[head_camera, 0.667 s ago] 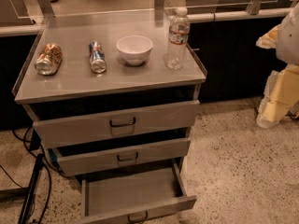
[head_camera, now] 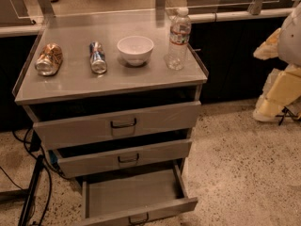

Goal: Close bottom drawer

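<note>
The bottom drawer (head_camera: 134, 192) is the lowest of three grey metal drawers in the cabinet. It is pulled far out, and its empty shallow tray shows. Its low front panel with a small dark handle (head_camera: 139, 218) lies at the bottom edge of the view. The middle drawer (head_camera: 124, 158) and the top drawer (head_camera: 117, 125) are each slightly open. My gripper (head_camera: 265, 113) hangs at the end of the cream arm at the right edge, well above the floor. It is well to the right of the cabinet and touches nothing.
On the cabinet top (head_camera: 141, 79) lie a crushed brown can (head_camera: 49, 59) and a blue can (head_camera: 98, 57); a white bowl (head_camera: 135, 50) and a water bottle (head_camera: 178, 37) stand there. Black cables and a stand (head_camera: 30, 192) are on the floor at the left. Speckled floor lies to the right.
</note>
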